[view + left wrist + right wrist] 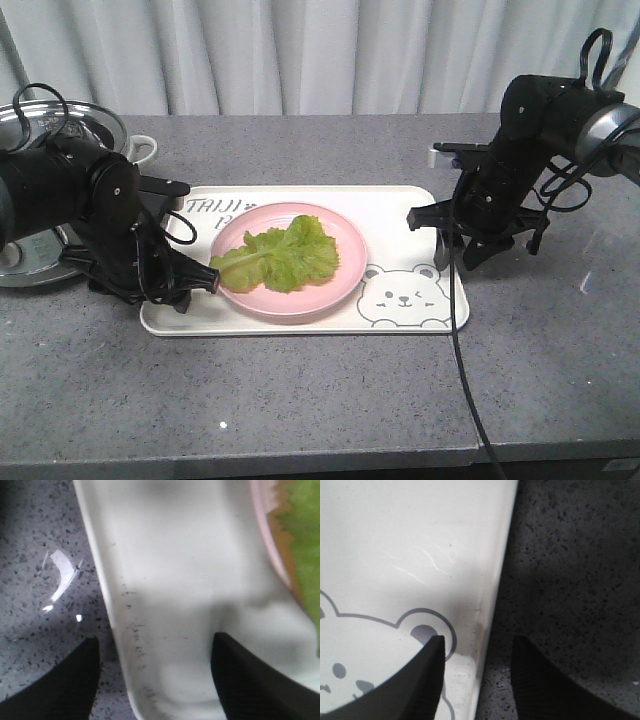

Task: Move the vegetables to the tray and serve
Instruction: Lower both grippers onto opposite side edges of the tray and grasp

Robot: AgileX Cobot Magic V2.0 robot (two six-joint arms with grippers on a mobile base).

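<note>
The vegetables point(280, 255), crinkly green lettuce leaves, lie on a round pink plate point(290, 260) that stands on the cream tray point(400, 205) with the bear drawing. My left gripper point(188, 285) is at the tray's left edge. In the left wrist view it point(155, 680) is open, one finger over the counter and the other over the tray point(165, 570), the rim between them. The plate point(267, 545) and lettuce point(305, 535) show at the upper right. My right gripper point(455, 252) point(477, 680) is open astride the tray's right rim point(485, 625).
A steel pot point(60, 125) and a white cup point(140, 150) stand at the back left behind the left arm. A black cable point(460, 350) hangs from the right arm across the grey counter point(320, 400) to its front edge. A curtain closes the back.
</note>
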